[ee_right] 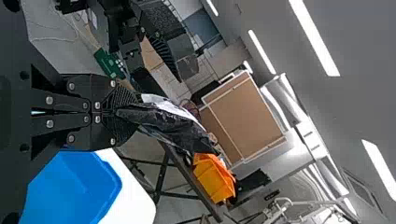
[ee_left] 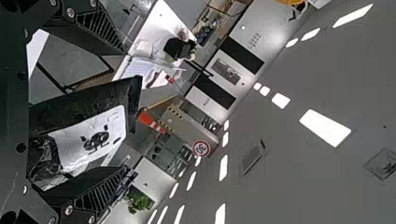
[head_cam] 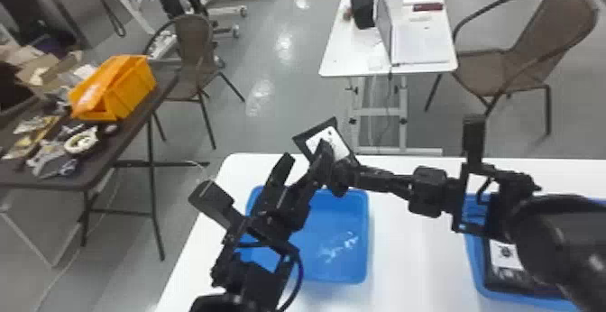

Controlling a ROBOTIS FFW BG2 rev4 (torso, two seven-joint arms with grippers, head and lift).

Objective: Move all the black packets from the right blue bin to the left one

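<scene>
Head view: one black packet [head_cam: 323,139] is raised at the far side of the left blue bin [head_cam: 358,239], clear of the white desk [head_cam: 410,261]. Right pincer [ee_right: 132,112], in the right wrist view, is closed on one end of that packet. Left pincer [ee_left: 125,109], in the left wrist view, stands wide, with the packet showing between its fingers; contact cannot be confirmed. A second black packet [head_cam: 506,261] lies in the right blue bin [head_cam: 476,266], partly covered by the right arm [head_cam: 536,225], so more than one transfer appears outstanding. Step in hand is judged to be a handover from right to left. Next move calls for the left pincer to narrow squarely on the packet before the right one releases, followed by lowering into the left blue bin. Orientation: the raised packet is tilted, its white label [head_cam: 329,143] turned toward the head camera. Its long axis appears to run from the right pincer outward, with the free end pointing far and somewhat left.
</scene>
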